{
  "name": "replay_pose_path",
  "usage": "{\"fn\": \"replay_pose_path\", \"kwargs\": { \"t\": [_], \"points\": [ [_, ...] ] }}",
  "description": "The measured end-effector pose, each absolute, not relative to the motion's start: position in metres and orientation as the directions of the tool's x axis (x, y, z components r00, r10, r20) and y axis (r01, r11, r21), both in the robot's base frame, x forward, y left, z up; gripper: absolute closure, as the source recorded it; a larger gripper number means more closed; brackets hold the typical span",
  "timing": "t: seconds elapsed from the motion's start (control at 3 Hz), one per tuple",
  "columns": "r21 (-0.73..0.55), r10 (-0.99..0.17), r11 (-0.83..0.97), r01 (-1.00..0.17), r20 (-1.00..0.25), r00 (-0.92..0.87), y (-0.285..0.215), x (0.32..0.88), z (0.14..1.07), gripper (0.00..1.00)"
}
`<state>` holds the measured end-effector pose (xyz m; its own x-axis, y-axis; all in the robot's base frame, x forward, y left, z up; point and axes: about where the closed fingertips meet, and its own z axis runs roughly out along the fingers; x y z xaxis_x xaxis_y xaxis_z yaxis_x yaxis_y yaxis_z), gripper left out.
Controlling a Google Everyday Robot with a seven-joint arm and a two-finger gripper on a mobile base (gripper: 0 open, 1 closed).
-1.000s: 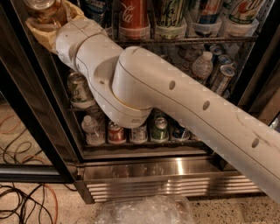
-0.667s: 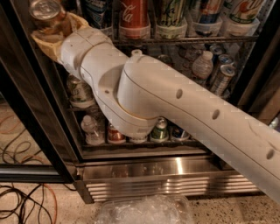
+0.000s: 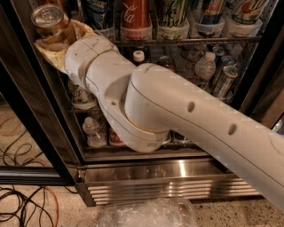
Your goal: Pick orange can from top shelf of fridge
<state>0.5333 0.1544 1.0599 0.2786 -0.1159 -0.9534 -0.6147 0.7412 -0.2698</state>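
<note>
The gripper (image 3: 57, 36) sits at the upper left corner of the fridge (image 3: 168, 177), level with the front edge of the top shelf (image 3: 199, 41). Its tan fingers (image 3: 46, 48) are pressed in on either side of the orange can (image 3: 48, 17), pinching the lower body. The can is tipped well over with its silver lid and pull tab facing the camera. It is at the shelf's left end, just outside the row of cup holders (image 3: 173, 32); whether its base touches the rack cannot be told, since the fingers cover it. The white arm (image 3: 177, 111) crosses the whole view from the lower right edge up to the gripper and hides much of the middle rack.

Along the top shelf's front edge the translucent holders each carry one drink: a dark blue can (image 3: 100, 13) nearest the gripper, then the red Coca-Cola can (image 3: 135, 13), a pale can with green lettering (image 3: 171, 11), and two more printed cans towards the right end (their labels are cut off by the top edge).

On the rack below, a small water bottle (image 3: 206, 67) and slanted silver cans (image 3: 226, 76) lie near the right side, and a white-capped bottle (image 3: 139, 56) stands just under the Coca-Cola can. Another water bottle (image 3: 94, 132) stands at the lowest rack's left end, beside a can (image 3: 116, 138).

Cables (image 3: 22, 204) trail on the floor by the fridge's left corner, and crumpled clear plastic (image 3: 146, 213) lies before its ribbed steel base
</note>
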Motion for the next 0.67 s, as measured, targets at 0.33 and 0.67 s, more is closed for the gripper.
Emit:
{"fn": "replay_pose_path", "kwargs": {
  "t": [0.33, 0.67],
  "points": [
    [-0.281, -0.154, 0.74, -0.611, -0.955, 0.253, 0.142, 0.513, 1.051, 1.0],
    [-0.279, -0.179, 0.738, -0.614, -0.959, 0.221, 0.132, 0.497, 1.041, 1.0]
  ]
}}
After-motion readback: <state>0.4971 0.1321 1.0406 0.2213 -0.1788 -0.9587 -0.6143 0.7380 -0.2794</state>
